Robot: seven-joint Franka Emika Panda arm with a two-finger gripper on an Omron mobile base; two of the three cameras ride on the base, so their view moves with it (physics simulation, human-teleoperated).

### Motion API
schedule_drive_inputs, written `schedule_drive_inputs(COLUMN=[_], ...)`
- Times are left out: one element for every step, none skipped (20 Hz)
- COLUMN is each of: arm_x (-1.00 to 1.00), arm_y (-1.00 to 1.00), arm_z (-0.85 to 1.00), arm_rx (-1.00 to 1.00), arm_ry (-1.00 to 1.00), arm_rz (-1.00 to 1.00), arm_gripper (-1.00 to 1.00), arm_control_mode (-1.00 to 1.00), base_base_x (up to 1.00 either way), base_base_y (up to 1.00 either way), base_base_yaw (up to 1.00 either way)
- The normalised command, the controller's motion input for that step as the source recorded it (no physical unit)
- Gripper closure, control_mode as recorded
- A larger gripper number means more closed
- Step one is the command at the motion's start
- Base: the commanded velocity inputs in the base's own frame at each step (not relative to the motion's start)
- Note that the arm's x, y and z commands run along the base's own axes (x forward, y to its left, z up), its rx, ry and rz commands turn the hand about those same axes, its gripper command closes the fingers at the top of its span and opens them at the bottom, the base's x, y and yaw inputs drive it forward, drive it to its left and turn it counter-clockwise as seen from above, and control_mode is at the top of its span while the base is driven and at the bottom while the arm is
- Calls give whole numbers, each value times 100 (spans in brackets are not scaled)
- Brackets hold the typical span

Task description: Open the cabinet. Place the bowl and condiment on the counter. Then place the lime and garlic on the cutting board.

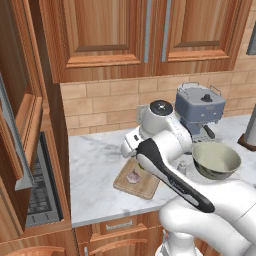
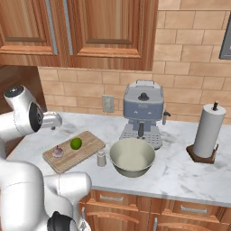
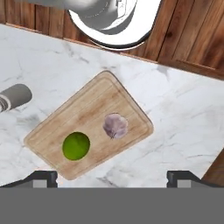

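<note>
Fingers (image 3: 112, 178) spread wide and empty, their two dark tips poking up at the bottom edge of the hand view, well clear above the cutting board (image 3: 89, 131). Straight beneath them sits the garlic, and just beside it, apart, the lime — both resting flat on the wood, neither near the board's edge. From the right base view, the condiment (image 2: 101, 158) stands upright on the bench (image 2: 180, 173), just off the board's corner, and the bowl (image 2: 132, 156) sits next to it in front of the coffee machine (image 2: 142, 115). A paper-towel roll (image 2: 208, 131) stands further along. The cabinet (image 1: 17, 120) door hangs swung open at the left of the left base view.

By the look of it, everything is placed and what remains is a clean exit. To do that well, the arm should rise straight up first, fingers held apart, so nothing brushes the lime — it is round and would roll off at a nudge. Swinging sideways low risks clipping the condiment.
</note>
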Motion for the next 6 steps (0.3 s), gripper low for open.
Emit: schedule_drive_inputs(arm_x=[-43,-43,-43,-48,-47,-48], arm_y=[0,0,-4,-2,0,-4], arm_z=[38,38,38,38,38,35], arm_rx=[-1,-1,-1,0,0,0], arm_ry=[-5,-4,-4,-5,-4,-3], arm_rz=[0,0,0,0,0,0], arm_gripper=[-100,-100,-100,-100,-100,-100], arm_control_mode=[-100,-100,-100,-100,-100,-100], base_base_x=[0,0,0,0,0,0], base_base_y=[0,0,0,0,0,0], base_base_yaw=[0,0,0,0,0,0])
